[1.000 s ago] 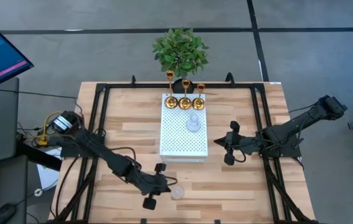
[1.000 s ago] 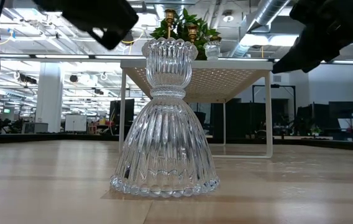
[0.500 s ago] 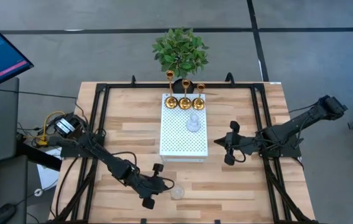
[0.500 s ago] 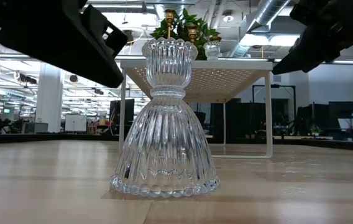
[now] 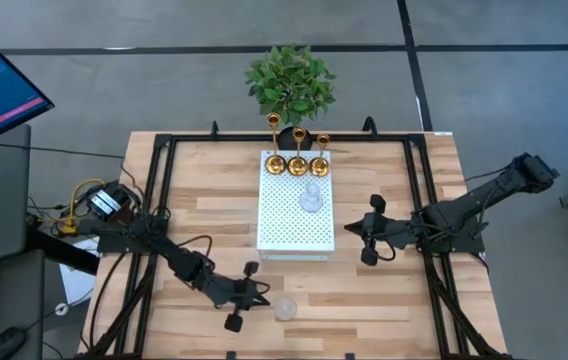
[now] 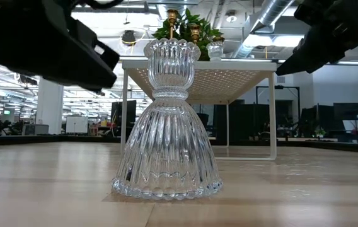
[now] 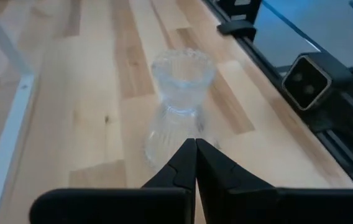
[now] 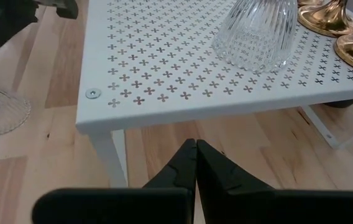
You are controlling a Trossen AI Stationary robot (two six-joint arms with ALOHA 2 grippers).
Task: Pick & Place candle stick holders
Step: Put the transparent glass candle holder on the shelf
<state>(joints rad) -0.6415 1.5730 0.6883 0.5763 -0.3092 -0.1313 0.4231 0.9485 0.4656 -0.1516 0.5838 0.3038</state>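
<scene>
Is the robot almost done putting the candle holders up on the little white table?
Nearly. Three gold holders and one glass holder already stand on the white perforated stand. The last glass holder sits on the wooden table, with the left end effector shut beside it, not holding it. The right end effector waits shut beside the stand.

Glass holder (image 5: pixel 284 309) alone on bare counter (image 5: pixel 384 300), clear all round except left pincer (image 5: pixel 241 296) at 9 o'clock. White rack (image 5: pixel 295 225) blocks 12 o'clock.
</scene>
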